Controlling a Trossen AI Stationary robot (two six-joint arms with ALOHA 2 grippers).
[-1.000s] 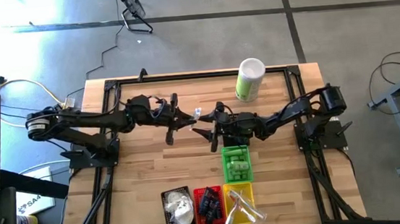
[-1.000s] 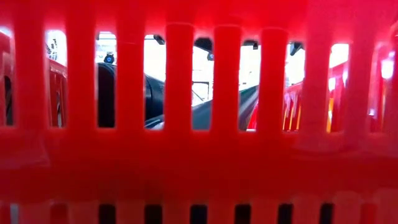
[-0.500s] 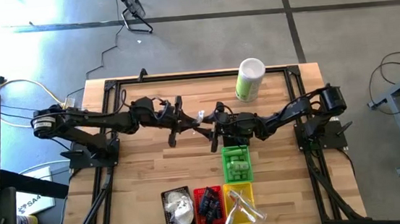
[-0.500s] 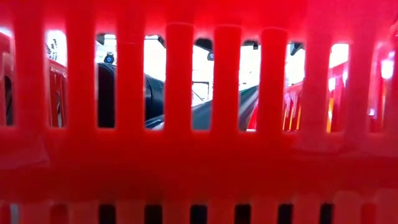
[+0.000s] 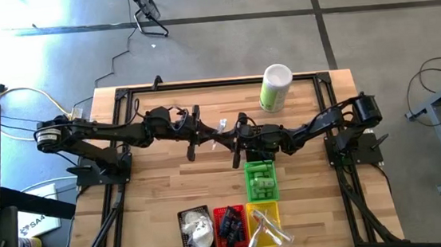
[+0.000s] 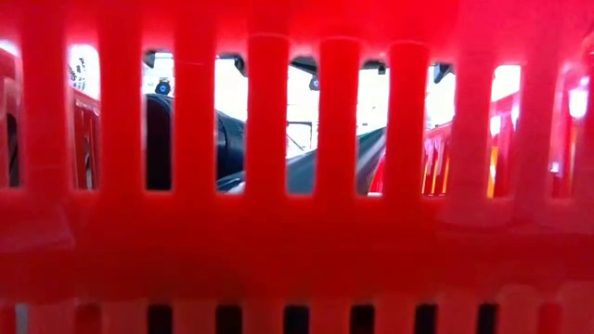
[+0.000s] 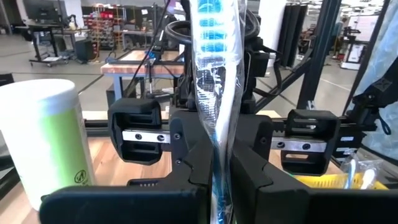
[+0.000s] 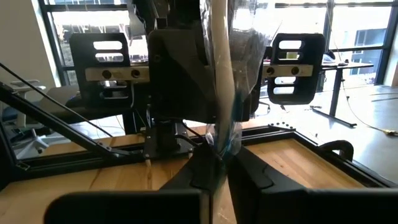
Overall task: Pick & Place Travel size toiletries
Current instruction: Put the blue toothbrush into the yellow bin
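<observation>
A thin clear-wrapped stick (image 7: pixel 214 68), a travel size toiletry with blue bristles at its upper end, stands upright above mid-table between my two grippers. They face each other, both level. My left gripper (image 5: pixel 214 136) comes from the table's left and is shut on the stick. My right gripper (image 5: pixel 231 138) comes from the right and is shut on the same stick (image 8: pixel 219 74). In the high view only a white bit of the stick (image 5: pixel 221 127) shows between them. My left gripper pinches the stick, higher up than my right gripper does, between its two fingers (image 7: pixel 193 165), coming level from the table's left. The stick rises above the fingers, upright and clear of the table. My right gripper pinches the stick low down, at its crinkled wrapper (image 8: pixel 225 146), between its two fingers (image 8: pixel 249 171). It comes level from the table's right. The stick stands up above the fingers.
A tall green-and-white canister (image 5: pixel 275 87) stands at the far edge. A green basket (image 5: pixel 261 180) sits just nearside of the grippers. Black (image 5: pixel 196 231), red (image 5: pixel 230 226) and yellow (image 5: pixel 264 224) baskets line the near edge. The red basket's wall (image 6: pixel 297 260) blocks the low view.
My right gripper has shut from half open onto the stick, staying in place. The stick remains upright in my left gripper's hold.
</observation>
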